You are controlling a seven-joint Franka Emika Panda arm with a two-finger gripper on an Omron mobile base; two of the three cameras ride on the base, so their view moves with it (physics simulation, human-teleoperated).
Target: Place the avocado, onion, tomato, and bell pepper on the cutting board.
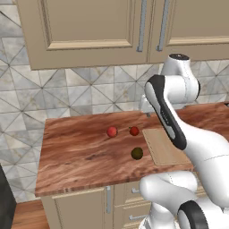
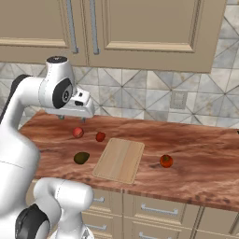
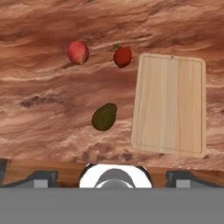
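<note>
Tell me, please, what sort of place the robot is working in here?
A rendered kitchen, most likely: a wood counter with drawers below, beige wall cabinets above a tiled backsplash, and a cutting board beside produce.

Arm (image 2: 28,100) raised, jaws spread, downward-facing.

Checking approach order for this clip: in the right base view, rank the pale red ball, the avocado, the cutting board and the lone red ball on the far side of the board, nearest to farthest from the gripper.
1. Pale red ball, just below the gripper.
2. Avocado, nearer the counter's front edge.
3. Cutting board, right of the avocado.
4. Lone red ball, beyond the board's right side.
</note>
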